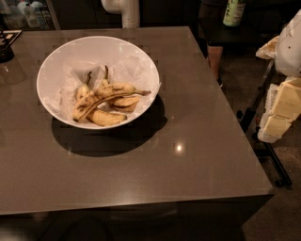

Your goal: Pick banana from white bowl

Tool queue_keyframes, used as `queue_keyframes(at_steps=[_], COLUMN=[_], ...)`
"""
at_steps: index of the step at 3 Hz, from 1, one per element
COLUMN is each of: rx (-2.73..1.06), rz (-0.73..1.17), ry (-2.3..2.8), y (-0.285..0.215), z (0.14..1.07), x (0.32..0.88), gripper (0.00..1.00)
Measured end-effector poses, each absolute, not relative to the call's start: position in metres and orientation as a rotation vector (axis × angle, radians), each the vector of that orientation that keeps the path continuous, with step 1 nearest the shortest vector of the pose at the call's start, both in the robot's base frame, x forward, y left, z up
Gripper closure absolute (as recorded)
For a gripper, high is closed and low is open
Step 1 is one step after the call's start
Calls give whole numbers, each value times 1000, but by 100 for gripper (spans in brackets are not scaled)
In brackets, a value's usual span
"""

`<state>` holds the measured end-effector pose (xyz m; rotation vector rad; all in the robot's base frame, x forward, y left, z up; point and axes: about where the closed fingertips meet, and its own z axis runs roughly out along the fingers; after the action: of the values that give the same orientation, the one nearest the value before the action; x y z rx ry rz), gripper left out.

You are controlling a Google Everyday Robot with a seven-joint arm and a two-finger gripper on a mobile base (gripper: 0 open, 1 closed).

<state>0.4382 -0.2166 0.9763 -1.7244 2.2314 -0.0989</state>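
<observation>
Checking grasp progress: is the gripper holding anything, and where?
Nothing: the cream gripper hangs beside the grey table; the long speckled banana lies in the white bowl.

Gripper (281, 110): at the right edge, beyond the table's (197, 155) right side; we see only part, the rest is cut off.
Shorter bananas (106, 117): partly hidden under the banana (108, 96); we cannot count them.
White bowl (51, 61): bottom hidden by paper (127, 66).
White tube (124, 12), far: cut by the top edge.
Green bottle (233, 12), far right: top cut off.
</observation>
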Motion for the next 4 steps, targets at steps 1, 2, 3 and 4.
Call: queue_keyframes(at_steps=[1, 2, 3, 4], rx=[-1724, -1744, -1864, -2036], rz=[-99, -129, -173, -227], ry=[2231, 2212, 2134, 2014], y=[-217, -211, -187, -155], z=[976, 980, 986, 987], x=[438, 440, 448, 458], gripper=[0, 0, 0, 0])
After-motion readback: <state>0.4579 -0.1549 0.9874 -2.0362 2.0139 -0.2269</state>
